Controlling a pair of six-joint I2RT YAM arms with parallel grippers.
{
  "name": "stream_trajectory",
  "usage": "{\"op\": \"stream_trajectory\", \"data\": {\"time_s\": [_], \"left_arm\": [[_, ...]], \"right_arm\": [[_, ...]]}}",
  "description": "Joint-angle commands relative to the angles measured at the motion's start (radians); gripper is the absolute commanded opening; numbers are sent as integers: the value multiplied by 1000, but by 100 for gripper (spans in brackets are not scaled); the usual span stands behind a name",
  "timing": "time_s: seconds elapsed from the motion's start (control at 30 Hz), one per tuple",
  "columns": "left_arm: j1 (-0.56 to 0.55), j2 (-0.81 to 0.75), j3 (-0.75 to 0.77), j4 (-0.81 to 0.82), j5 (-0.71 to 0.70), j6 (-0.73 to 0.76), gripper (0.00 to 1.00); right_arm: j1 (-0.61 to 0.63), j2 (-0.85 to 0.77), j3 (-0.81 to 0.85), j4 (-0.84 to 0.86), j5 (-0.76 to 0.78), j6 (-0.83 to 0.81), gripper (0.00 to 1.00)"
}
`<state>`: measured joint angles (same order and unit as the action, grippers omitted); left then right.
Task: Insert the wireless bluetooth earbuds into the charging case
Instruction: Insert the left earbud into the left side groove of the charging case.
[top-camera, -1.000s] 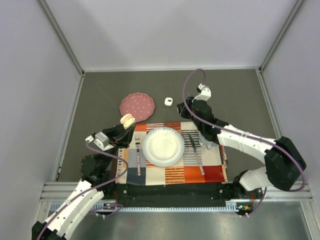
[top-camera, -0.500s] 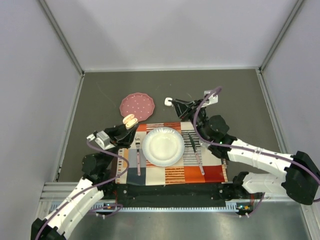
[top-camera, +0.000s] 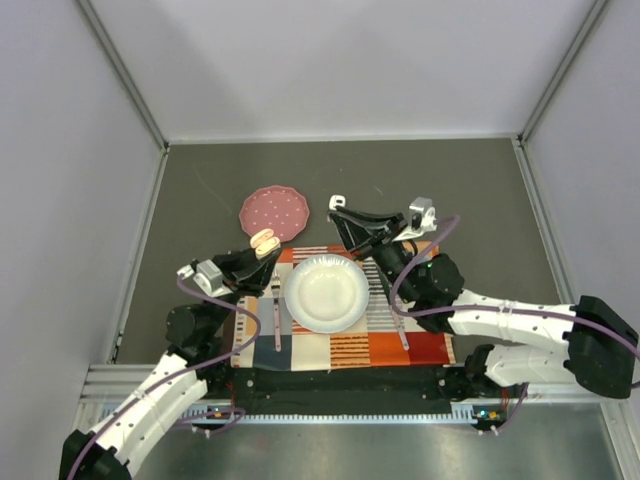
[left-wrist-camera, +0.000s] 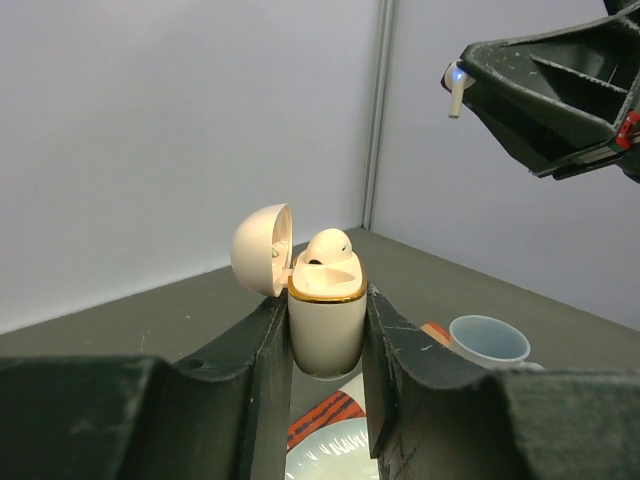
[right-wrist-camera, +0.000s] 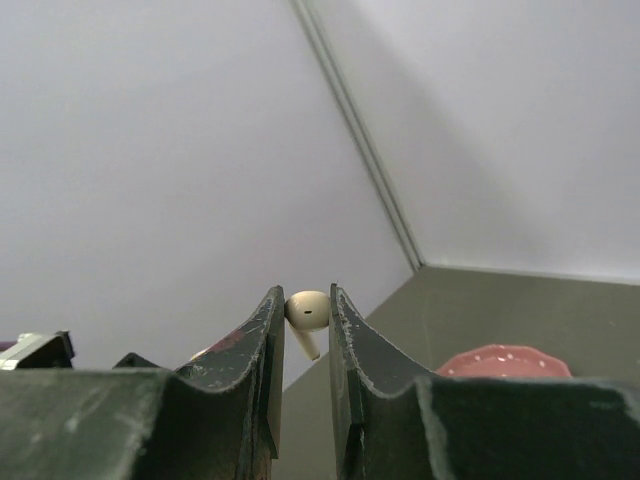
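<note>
Sitting pinched in the right claw (right-wrist-camera: 303, 300) is an earbud (right-wrist-camera: 306, 311).

Dark grey table (top-camera: 480, 190) with pink dotted plate (top-camera: 274, 211) and patchwork placemat (top-camera: 420, 345) on it.

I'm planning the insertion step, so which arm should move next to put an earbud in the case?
Right. The right end effector pinches a loose earbud in the air, while the left end effector is busy clamping the open charging case, which has one seated earbud inside.
</note>
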<state>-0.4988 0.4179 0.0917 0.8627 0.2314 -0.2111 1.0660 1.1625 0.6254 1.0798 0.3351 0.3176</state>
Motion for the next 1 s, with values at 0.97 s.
{"op": "stream_trajectory", "data": {"time_s": [0.97], "left_arm": [[0,113,3,300,154,-20,0]], "right_arm": [[189,336,157,442,-180,-66,0]]}}
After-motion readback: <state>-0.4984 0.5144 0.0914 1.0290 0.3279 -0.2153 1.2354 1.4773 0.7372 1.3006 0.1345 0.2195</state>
